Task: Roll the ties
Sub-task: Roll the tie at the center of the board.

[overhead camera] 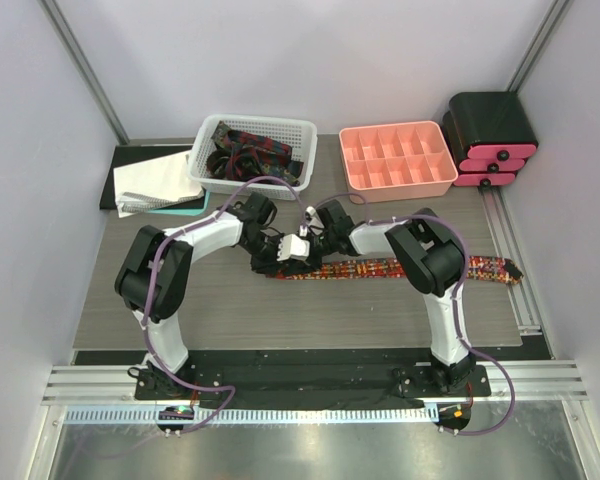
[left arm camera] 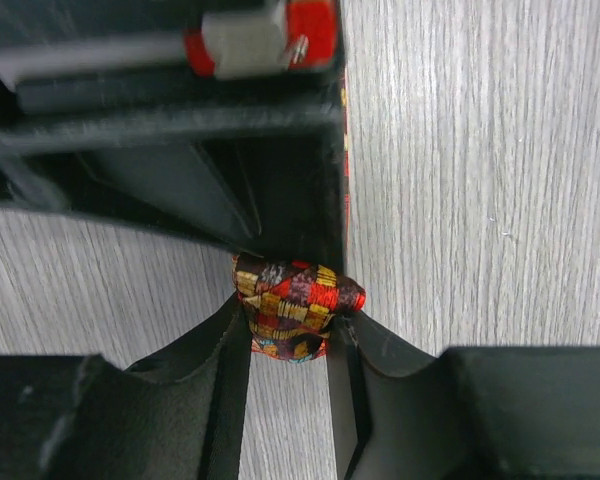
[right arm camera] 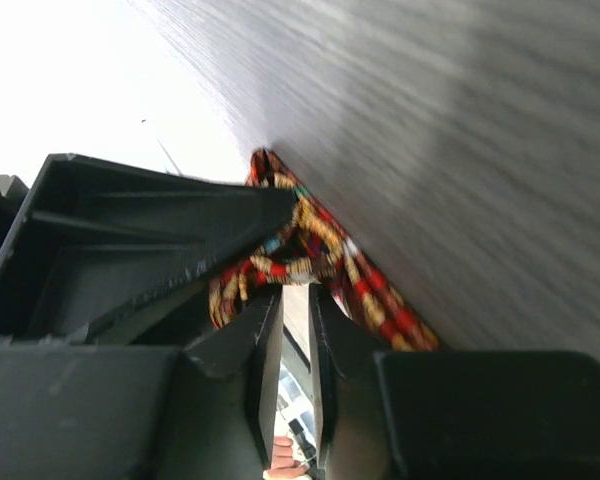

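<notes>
A red tie [overhead camera: 410, 268] with yellow-orange print lies stretched across the table, its left end rolled up. My left gripper [overhead camera: 268, 258] is shut on that small roll [left arm camera: 295, 300], with a finger on each side of it [left arm camera: 292, 328]. My right gripper [overhead camera: 302, 247] meets the same end from the other side. Its fingers are nearly together, with a fold of the tie [right arm camera: 370, 295] just beyond their tips [right arm camera: 295, 288]. Several more ties [overhead camera: 248, 152] lie heaped in a white basket [overhead camera: 302, 140] at the back.
A pink compartment tray [overhead camera: 396, 158] stands at the back right, next to a black and pink drawer box [overhead camera: 490, 135]. White paper on a dark pad [overhead camera: 152, 182] lies at the back left. The tie's free end [overhead camera: 500, 268] reaches the mat's right edge.
</notes>
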Available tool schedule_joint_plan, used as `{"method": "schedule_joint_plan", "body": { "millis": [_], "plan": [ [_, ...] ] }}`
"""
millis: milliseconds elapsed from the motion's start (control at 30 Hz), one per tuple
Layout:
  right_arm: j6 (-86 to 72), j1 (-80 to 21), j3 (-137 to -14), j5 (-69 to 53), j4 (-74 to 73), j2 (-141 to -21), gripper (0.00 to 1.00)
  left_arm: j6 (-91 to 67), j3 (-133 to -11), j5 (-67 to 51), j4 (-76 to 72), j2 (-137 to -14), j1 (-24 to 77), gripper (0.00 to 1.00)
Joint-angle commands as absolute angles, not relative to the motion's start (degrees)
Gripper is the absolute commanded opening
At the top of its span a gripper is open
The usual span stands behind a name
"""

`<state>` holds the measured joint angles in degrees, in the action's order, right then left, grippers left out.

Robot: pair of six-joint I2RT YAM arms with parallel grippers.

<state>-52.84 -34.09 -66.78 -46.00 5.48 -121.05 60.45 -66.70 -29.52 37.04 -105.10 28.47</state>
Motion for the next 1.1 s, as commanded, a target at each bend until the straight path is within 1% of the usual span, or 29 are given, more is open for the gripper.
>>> {"method": "schedule_joint_plan", "body": {
  "millis": [0, 67, 167, 267, 300, 533, 767, 833, 933, 1033, 1067],
  "plan": [
    [-51.3, -32.4, -65.5, -45.2, 1.1, -115.2, 0.26, 61.1, -67.4, -26.8, 38.9, -106.5, 28.8, 0.33],
    [-49.8, -31.6, -65.2, -45.4, -1.6, -113.6, 0.3, 60.9, -67.3, -27.0, 38.9, -106.6, 28.8, 0.33],
    [-48.3, -30.9, -64.8, -44.8, -3.2, -112.6, 0.43, 61.0, -67.5, -27.2, 38.8, -106.8, 28.7, 0.32],
    [-48.6, -30.9, -65.2, -44.4, -2.4, -113.0, 0.5, 61.1, -67.8, -27.3, 38.8, -106.9, 28.7, 0.33],
    [-49.4, -31.0, -65.6, -44.3, -1.1, -113.4, 0.54, 61.1, -67.8, -27.2, 38.8, -107.0, 28.8, 0.33],
    [-51.4, -32.3, -67.8, -43.5, 3.4, -116.6, 0.55, 61.0, -67.6, -27.3, 38.7, -106.9, 28.7, 0.33],
    [-52.4, -33.6, -68.6, -43.9, 5.0, -117.5, 0.53, 60.6, -67.5, -27.2, 38.8, -107.0, 28.7, 0.34],
    [-52.4, -33.9, -68.1, -43.6, 5.0, -117.6, 0.51, 60.6, -67.5, -27.2, 38.8, -107.0, 28.7, 0.34],
    [-51.3, -34.1, -68.0, -42.8, 4.7, -118.3, 0.46, 60.7, -67.5, -27.4, 38.8, -107.0, 28.7, 0.34],
    [-50.2, -34.0, -68.3, -41.8, 3.8, -118.4, 0.27, 60.8, -67.4, -27.2, 38.8, -106.9, 28.7, 0.35],
    [-49.8, -33.9, -68.4, -41.6, 3.4, -118.1, 0.19, 60.9, -67.4, -27.2, 38.8, -106.9, 28.7, 0.35]
  ]
}}
